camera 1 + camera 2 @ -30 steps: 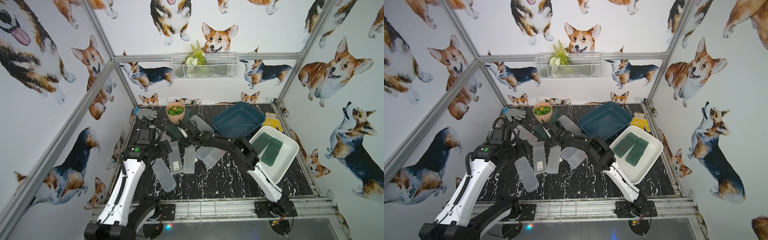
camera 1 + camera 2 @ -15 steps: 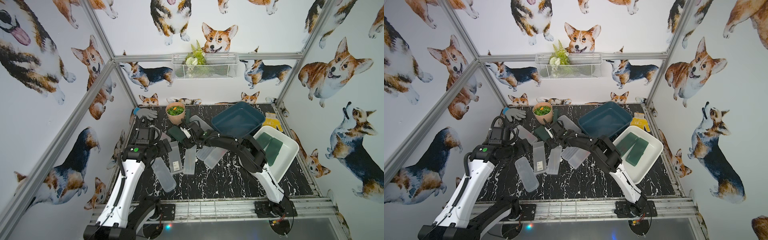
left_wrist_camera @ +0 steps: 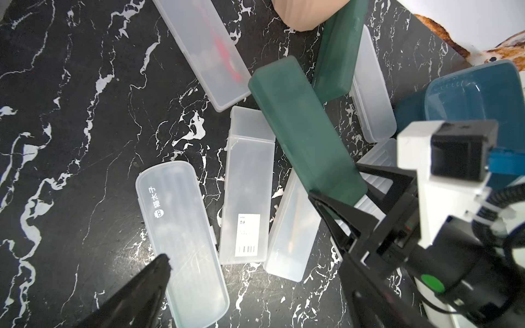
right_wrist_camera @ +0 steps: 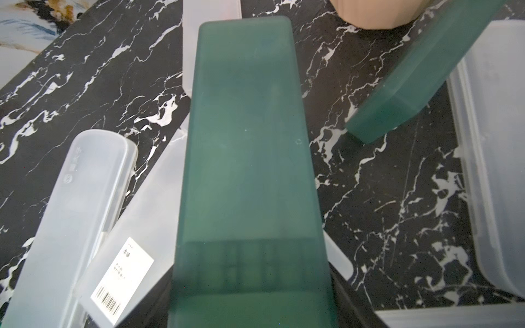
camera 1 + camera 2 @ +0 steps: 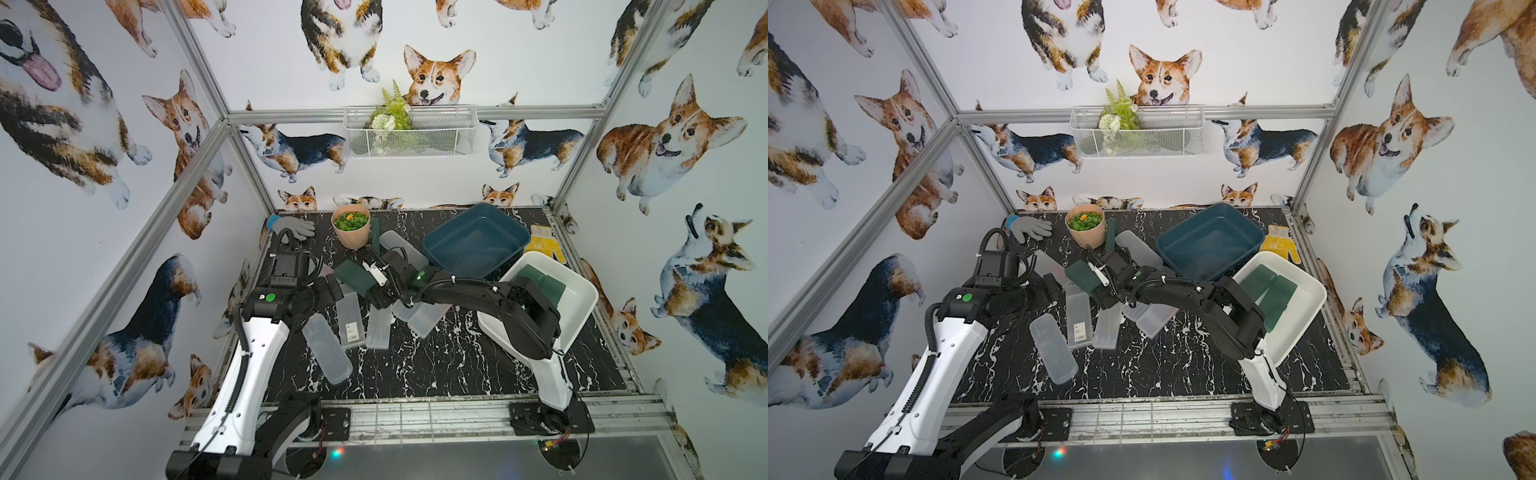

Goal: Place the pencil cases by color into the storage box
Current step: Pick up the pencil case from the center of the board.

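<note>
A black marble table (image 5: 436, 365), seen from above. Its nearest strip, well in front of a peach pot (image 5: 351, 230) at the back, is bare from side to side. Beyond that strip, still in front of the pot, frosted pencil cases (image 5: 327, 349) lie fanned out, some overlapping. The left gripper (image 5: 331, 291) hovers over them, jaws spread wide and gripping nothing. The right gripper (image 3: 338, 184) is clamped on one end of a dark green pencil case (image 5: 352, 277). That case slants across the frosted ones, its free end toward the pot. A second green case (image 5: 375, 235) stands on edge just right of the pot. Further right of the pot a blue tub (image 5: 478, 249) sits close beside the white storage box (image 5: 587, 308). The box is near the table's right edge and holds two green cases (image 5: 540, 282).
</note>
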You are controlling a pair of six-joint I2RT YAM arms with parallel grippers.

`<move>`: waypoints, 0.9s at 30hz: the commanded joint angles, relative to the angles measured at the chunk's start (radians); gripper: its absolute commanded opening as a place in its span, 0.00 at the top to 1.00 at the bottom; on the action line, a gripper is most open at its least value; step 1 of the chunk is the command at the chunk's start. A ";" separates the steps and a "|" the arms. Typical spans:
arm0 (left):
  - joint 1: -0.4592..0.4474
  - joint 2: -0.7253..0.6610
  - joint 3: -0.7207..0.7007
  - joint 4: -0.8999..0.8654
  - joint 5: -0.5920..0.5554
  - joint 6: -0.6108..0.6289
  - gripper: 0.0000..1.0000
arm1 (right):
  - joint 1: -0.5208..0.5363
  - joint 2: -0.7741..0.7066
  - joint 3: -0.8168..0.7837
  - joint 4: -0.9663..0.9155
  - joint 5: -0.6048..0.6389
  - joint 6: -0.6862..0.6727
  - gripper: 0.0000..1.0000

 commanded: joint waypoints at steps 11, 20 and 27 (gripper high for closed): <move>-0.006 0.107 0.117 0.076 0.049 -0.010 0.05 | 0.015 -0.288 -0.262 0.043 0.042 0.073 0.45; -0.155 0.272 0.270 0.110 -0.028 0.002 0.05 | 0.013 -0.499 -0.389 0.027 0.167 0.090 0.44; -0.285 0.399 0.394 0.125 -0.063 0.000 0.05 | -0.047 -0.642 -0.468 -0.007 0.242 0.143 0.43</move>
